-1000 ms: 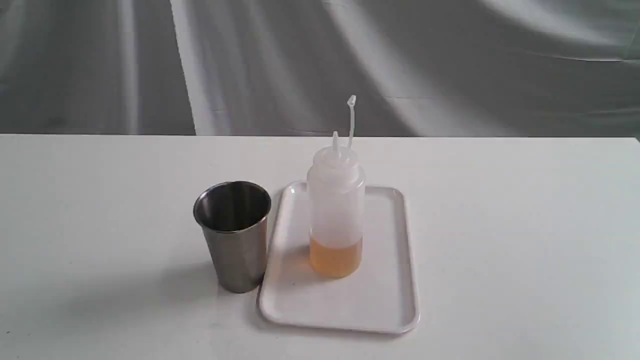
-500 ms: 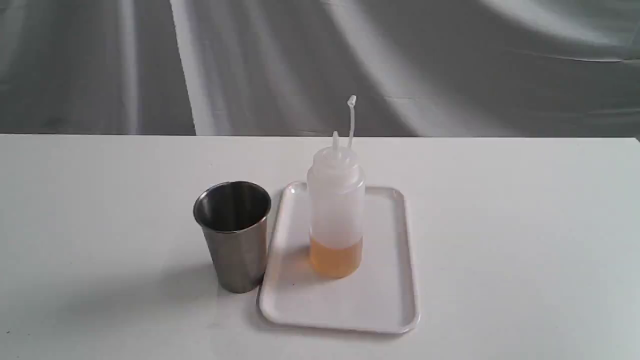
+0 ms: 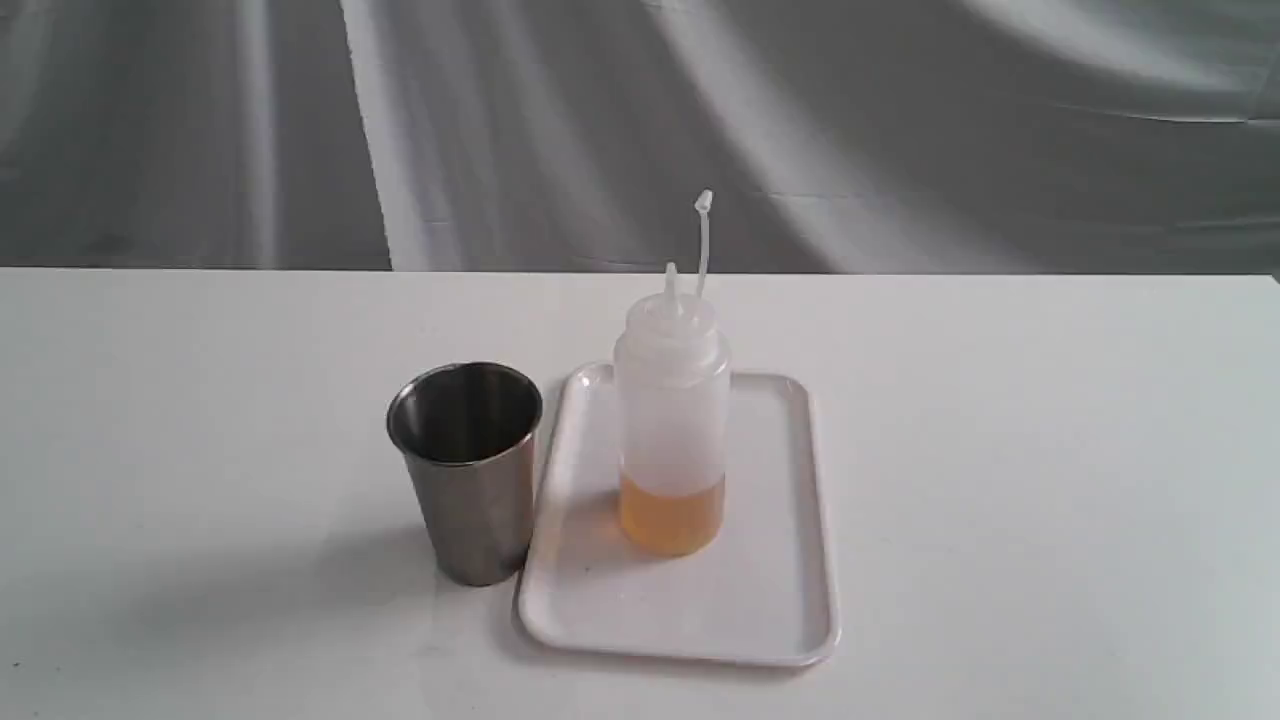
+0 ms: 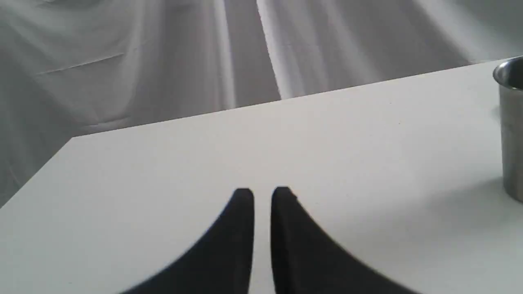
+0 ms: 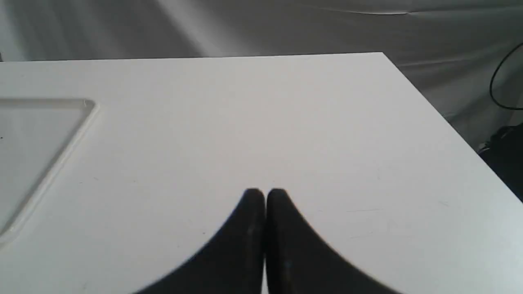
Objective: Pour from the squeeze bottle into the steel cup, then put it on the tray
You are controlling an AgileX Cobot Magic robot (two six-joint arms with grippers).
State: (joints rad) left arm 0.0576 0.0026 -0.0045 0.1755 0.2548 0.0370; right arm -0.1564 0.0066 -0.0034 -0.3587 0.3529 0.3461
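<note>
White plastic makes the flat tray [image 3: 700,625], which has rounded corners and a low rim. It lies on the plain white surface [image 3: 1000,450]. We see the whitish, see-through plastic squeeze bottle [image 3: 670,410] standing upright on the tray, near the middle. Amber-yellow liquid [image 3: 670,520] fills only the bottom part of it. Its cone nozzle [image 3: 671,282] points up, and the thin cap strap [image 3: 703,240] sticks up right beside the nozzle with the little cap off.

We see the round, shiny steel cup [image 3: 470,480], narrower at the bottom, standing upright on the surface just beside the left edge of the tray. We cannot tell if the two touch. The inside of the cup looks dark, and we cannot tell if anything is in it. The squeeze bottle is taller than the steel cup. Grey cloth [image 3: 600,120] hangs behind the surface.

The left pincer [image 4: 262,191] points out over bare surface, well apart from the steel cup. Its two black fingers are almost together, with only a thin slit between them, and they hold nothing. The right pincer [image 5: 265,191] has its two black fingers pressed together, closed on nothing. It points over bare surface too, apart from a corner of the tray.
</note>
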